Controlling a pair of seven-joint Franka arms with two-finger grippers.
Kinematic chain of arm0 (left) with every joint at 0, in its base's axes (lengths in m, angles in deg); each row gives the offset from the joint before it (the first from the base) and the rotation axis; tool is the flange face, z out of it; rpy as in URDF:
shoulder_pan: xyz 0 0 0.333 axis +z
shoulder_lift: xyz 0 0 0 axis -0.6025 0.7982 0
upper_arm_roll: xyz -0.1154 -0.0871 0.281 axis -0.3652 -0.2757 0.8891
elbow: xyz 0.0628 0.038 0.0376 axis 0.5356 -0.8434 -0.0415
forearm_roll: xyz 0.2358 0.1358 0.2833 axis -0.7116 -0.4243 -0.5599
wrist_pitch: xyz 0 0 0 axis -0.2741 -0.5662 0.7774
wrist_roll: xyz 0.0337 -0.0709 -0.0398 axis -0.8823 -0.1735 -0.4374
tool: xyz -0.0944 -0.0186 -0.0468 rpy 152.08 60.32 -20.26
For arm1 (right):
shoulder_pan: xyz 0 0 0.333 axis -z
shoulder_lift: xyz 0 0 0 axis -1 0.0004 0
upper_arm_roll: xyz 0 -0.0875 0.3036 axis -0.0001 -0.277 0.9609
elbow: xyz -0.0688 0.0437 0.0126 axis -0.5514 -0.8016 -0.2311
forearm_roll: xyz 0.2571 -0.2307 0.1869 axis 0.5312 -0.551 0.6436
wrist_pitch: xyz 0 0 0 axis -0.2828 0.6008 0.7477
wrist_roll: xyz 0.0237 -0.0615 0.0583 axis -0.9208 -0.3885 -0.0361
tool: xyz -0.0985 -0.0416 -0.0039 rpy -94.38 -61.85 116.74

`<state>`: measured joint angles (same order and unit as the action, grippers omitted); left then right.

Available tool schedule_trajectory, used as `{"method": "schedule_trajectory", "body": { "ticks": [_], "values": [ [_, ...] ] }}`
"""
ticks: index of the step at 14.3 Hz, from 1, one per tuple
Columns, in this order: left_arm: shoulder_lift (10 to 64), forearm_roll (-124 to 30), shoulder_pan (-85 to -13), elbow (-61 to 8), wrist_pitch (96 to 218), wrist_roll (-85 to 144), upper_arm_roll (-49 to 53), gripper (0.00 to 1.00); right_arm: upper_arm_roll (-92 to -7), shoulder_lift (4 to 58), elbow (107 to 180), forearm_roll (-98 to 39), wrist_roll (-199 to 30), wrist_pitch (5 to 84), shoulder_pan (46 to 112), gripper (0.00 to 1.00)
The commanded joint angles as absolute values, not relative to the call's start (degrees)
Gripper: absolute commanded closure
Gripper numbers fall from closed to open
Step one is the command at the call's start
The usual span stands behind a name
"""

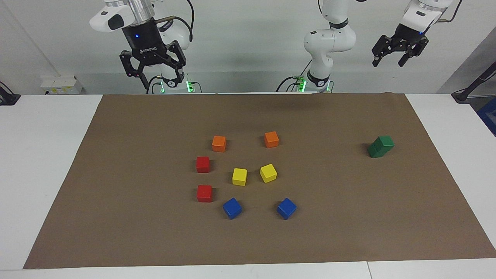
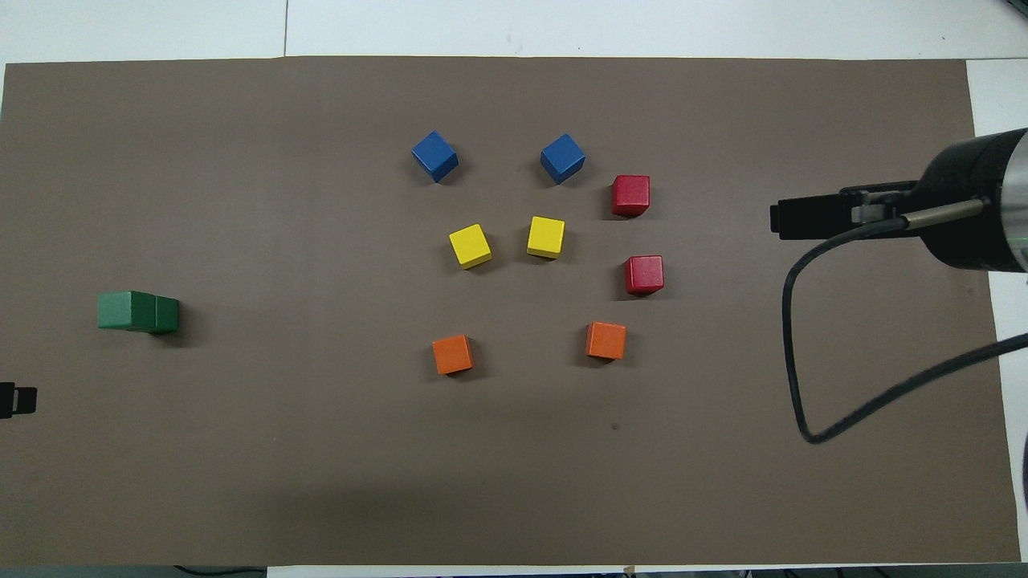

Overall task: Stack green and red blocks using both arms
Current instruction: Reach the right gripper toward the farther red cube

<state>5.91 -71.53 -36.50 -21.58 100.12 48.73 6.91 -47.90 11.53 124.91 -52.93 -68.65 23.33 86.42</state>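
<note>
Two green blocks (image 1: 381, 146) (image 2: 138, 311) stand one on the other toward the left arm's end of the mat. Two red blocks lie apart beside the middle cluster, toward the right arm's end: one (image 1: 203, 164) (image 2: 644, 274) nearer to the robots, the other (image 1: 204, 193) (image 2: 630, 195) farther. My right gripper (image 1: 158, 78) hangs high over the mat's right-arm end, open and holding nothing; its wrist (image 2: 976, 201) shows in the overhead view. My left gripper (image 1: 388, 62) waits high up at the left arm's end, open with nothing in it.
Two orange cubes (image 1: 219, 143) (image 1: 271, 139), two yellow cubes (image 1: 239, 176) (image 1: 268, 173) and two blue cubes (image 1: 232, 208) (image 1: 286, 208) sit in the middle of the brown mat (image 1: 329, 232). A black cable (image 2: 795, 353) loops below the right wrist.
</note>
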Motion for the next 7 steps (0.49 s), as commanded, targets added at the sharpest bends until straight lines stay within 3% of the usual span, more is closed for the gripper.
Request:
{"method": "schedule_trajectory", "body": {
  "ticks": [1, 5, 7],
  "values": [
    [4.8, -72.1, -36.3, -22.1, 99.5, 48.2, 6.7, 0.0, -47.1, 10.6, 125.5, -50.5, -66.6, 24.4, 86.3, 0.0],
    [4.8, -72.1, -36.3, -22.1, 99.5, 48.2, 6.6, 0.0, -47.4, 9.0, 128.5, -49.1, -65.9, 24.6, 87.0, 0.0],
    [4.8, -72.1, -36.3, -22.1, 99.5, 48.2, 6.7, 0.0, -47.5, 7.8, 132.9, -49.2, -63.4, 29.4, 87.1, 0.0]
  ]
}}
